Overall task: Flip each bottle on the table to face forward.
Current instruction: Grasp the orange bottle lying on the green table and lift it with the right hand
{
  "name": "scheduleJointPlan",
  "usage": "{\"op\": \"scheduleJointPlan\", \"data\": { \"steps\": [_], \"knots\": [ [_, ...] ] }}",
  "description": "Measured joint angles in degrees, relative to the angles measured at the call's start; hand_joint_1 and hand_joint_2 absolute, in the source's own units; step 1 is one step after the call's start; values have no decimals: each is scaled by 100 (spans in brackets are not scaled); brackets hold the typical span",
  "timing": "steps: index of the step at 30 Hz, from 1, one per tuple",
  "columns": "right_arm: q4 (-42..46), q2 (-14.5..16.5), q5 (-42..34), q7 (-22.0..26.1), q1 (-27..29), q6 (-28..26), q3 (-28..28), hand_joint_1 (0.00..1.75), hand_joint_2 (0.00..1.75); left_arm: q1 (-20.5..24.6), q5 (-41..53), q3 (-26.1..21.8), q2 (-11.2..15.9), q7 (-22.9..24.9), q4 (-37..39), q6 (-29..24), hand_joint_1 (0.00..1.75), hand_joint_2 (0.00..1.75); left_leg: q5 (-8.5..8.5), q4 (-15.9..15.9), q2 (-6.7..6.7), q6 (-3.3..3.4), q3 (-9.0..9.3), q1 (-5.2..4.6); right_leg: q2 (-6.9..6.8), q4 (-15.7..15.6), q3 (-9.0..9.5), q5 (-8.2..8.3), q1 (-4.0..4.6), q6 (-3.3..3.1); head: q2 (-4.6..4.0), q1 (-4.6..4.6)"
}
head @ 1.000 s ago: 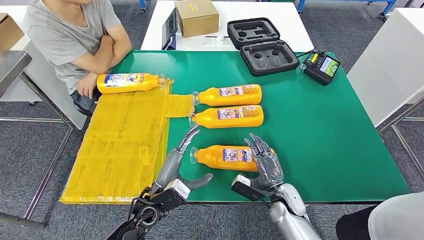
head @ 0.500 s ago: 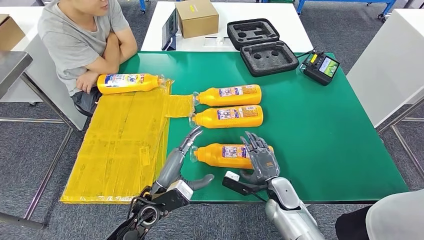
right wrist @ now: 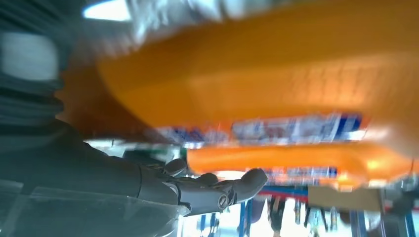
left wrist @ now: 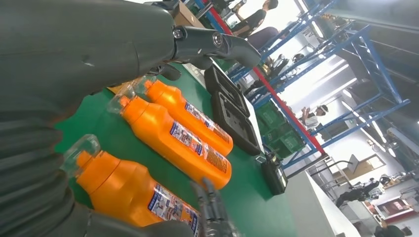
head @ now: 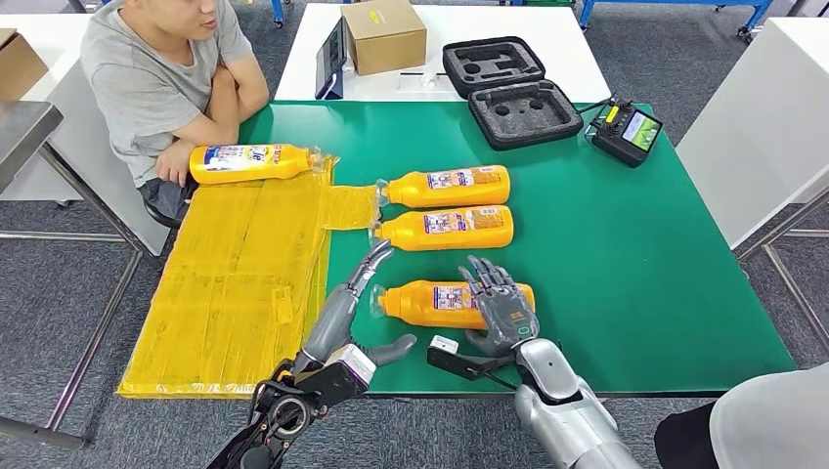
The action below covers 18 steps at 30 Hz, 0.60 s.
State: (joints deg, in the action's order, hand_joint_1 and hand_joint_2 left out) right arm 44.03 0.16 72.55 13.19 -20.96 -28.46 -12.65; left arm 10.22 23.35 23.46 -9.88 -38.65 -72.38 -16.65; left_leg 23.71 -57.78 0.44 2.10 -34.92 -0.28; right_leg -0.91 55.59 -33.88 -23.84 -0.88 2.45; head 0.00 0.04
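Note:
Four orange bottles lie on their sides on the green table [head: 635, 274]. The nearest bottle [head: 435, 304] [left wrist: 128, 192] [right wrist: 257, 64] lies between my hands, cap to the left. My right hand [head: 501, 311] [right wrist: 197, 190] is spread over its base end, fingers apart on the label side, thumb free. My left hand [head: 344, 318] [left wrist: 74, 49] is open beside the cap, fingers stretched out and not touching it. Two more bottles [head: 445, 186] [head: 445, 228] lie parallel behind. The fourth bottle [head: 249, 162] rests at the far left on the yellow sheet [head: 235, 283].
A seated person [head: 156, 78] leans arms on the table's far left corner, close to the fourth bottle. A black foam case [head: 508, 88], a controller [head: 631, 129] and a cardboard box [head: 384, 34] sit at the back. Bare green table lies to the right.
My right hand has slid left along the nearest bottle and a little farther over it. The person has shifted posture. The bottles and my left hand have stayed put.

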Motion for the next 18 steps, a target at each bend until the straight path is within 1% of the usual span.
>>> {"op": "scheduleJointPlan", "data": {
  "steps": [3, 7, 13, 18],
  "knots": [
    [37, 5, -80, -14, -14, 303, -50, 175, 175, -64, 82, -35, -23, 26, -62, 32, 0, 175, 0, 0, 2, 0, 4, 0, 0, 0, 4, 0, 0, 0, 0, 0],
    [65, 3, -156, -49, -55, 524, -86, 175, 175, -136, 146, -85, -44, 26, -113, 63, 0, 175, -2, 0, 1, 3, 7, 0, -1, -1, 6, 0, -1, 0, 0, 1],
    [2, 1, -275, -173, -270, 1074, -99, 175, 175, -171, 217, -126, -53, 31, -179, 69, 0, 175, -1, 0, 6, 3, 30, 0, 0, -2, 26, 0, -1, 0, 0, 1],
    [-100, 1, -373, -146, -360, 1146, -99, 175, 175, -195, 221, -140, -54, 32, -231, 70, 0, 175, -2, 0, 5, 3, 37, 0, 0, -2, 33, 0, -1, -1, 0, 1]
  ]
}}
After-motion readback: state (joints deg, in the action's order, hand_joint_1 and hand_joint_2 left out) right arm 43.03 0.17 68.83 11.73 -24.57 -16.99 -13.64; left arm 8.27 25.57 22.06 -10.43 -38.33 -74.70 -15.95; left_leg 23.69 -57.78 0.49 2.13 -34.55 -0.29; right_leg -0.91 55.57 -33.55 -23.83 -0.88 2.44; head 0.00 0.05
